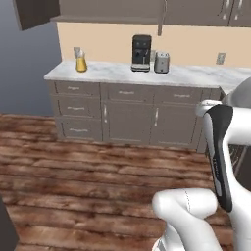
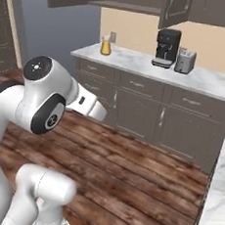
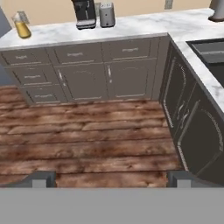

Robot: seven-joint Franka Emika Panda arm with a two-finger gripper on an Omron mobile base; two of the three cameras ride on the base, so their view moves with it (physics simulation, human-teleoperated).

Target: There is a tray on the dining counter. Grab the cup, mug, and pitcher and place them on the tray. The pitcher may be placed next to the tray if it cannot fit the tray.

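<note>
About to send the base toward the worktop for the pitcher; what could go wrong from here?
1. The pitcher stands near the left end of the marble worktop, close to its edge; a clumsy approach could likely knock it off.
2. It is tall with a narrow neck, so the open gripper may tip it if it closes too high.
3. The corner cabinets on the right narrow the floor, so the driving base could clip them.

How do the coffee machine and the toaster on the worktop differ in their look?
The coffee machine is black, while the toaster is silver-grey. The coffee machine is clearly taller; the toaster is short and boxy. In the left base view the coffee machine stands to the left of the toaster, nearer the pitcher. Both stand upright on the marble worktop, against the wall.
</note>
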